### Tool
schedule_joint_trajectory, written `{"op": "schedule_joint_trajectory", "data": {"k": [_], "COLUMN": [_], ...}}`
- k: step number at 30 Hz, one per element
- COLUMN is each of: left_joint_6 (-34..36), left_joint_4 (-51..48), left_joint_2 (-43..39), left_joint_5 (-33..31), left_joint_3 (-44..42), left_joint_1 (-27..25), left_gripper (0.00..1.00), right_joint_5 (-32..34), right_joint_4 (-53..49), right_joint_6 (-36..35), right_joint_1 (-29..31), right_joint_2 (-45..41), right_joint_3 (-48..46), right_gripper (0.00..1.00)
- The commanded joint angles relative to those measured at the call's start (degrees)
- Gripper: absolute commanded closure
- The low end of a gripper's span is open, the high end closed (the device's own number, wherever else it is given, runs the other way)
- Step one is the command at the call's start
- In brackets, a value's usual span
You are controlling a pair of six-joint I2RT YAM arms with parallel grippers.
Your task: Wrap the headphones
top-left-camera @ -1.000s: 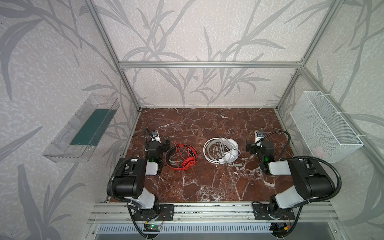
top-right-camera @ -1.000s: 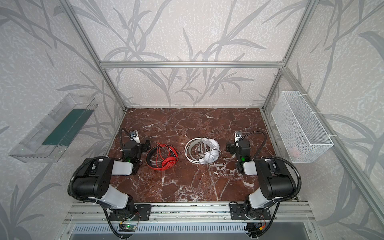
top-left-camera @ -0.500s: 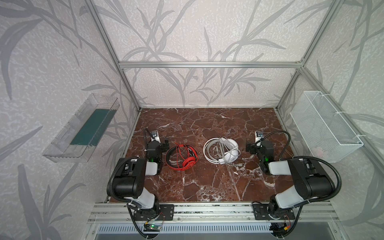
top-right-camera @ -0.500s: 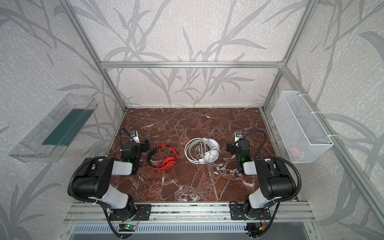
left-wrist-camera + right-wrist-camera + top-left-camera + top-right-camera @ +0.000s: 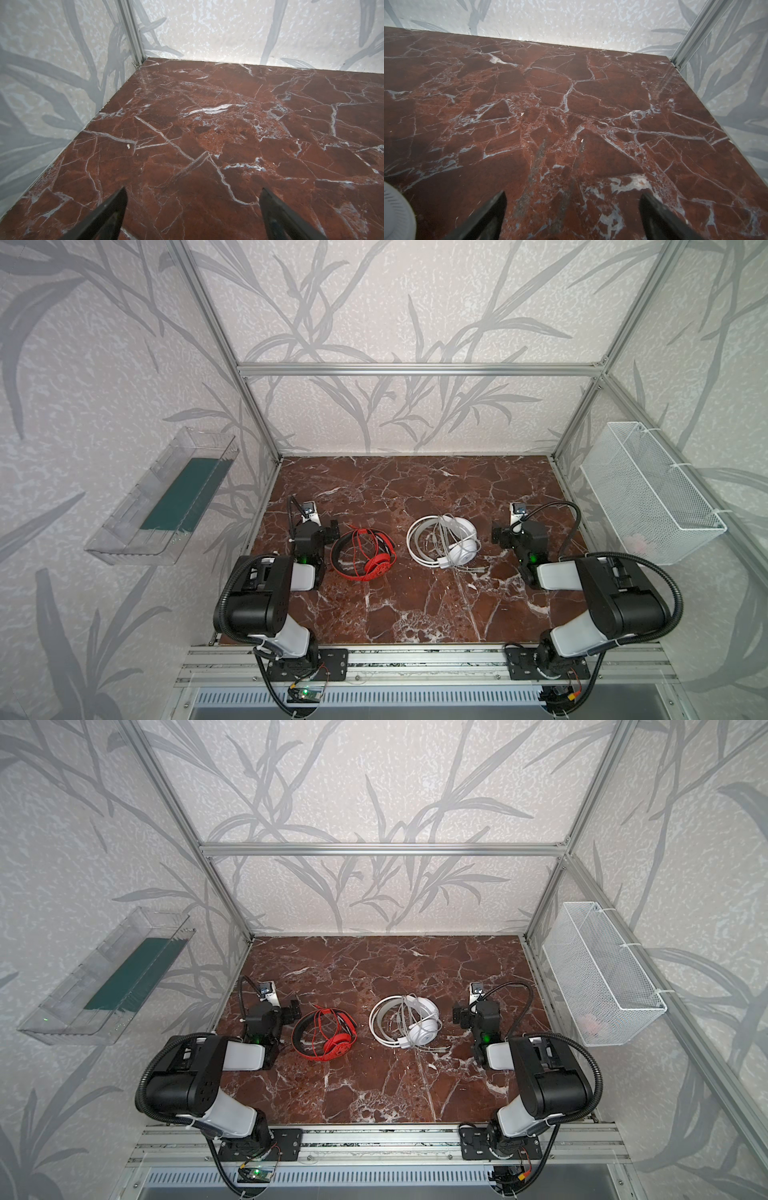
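Note:
Two pairs of headphones lie side by side on the marble table [image 5: 415, 489]. The red headphones [image 5: 363, 553] [image 5: 326, 1036], with a black inner band, have thin red cable looped over them. The white headphones [image 5: 444, 545] [image 5: 405, 1025] have white cable coiled around and trailing forward. My left gripper [image 5: 316, 531] [image 5: 276, 1011] [image 5: 193, 189] sits low just left of the red pair, open over bare marble. My right gripper [image 5: 515, 533] [image 5: 469, 1013] [image 5: 573, 192] rests just right of the white pair, open and empty. A white ear cup edge [image 5: 396, 212] shows in the right wrist view.
A clear plastic tray [image 5: 166, 497] hangs on the left wall and a white wire basket [image 5: 648, 497] on the right wall. Aluminium frame posts stand at the back corners. Patterned walls close the table on three sides.

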Motion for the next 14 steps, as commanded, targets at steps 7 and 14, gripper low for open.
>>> {"op": "schedule_joint_trajectory", "data": {"k": [7, 14], "left_joint_6": [0.5, 0.7], "left_joint_4": [0.4, 0.5], "left_joint_2": [0.3, 0.1], "left_joint_5": [0.1, 2.3], "left_joint_3": [1.0, 0.9], "left_joint_1": [0.3, 0.8], "left_gripper": [0.01, 0.01], "right_joint_5": [0.7, 0.7], "right_joint_4": [0.4, 0.4], "right_joint_6": [-0.4, -0.4], "right_joint_1": [-0.1, -0.1], "right_joint_2": [-1.2, -1.1], "right_joint_3": [1.2, 1.2], "right_gripper": [0.01, 0.01]}}
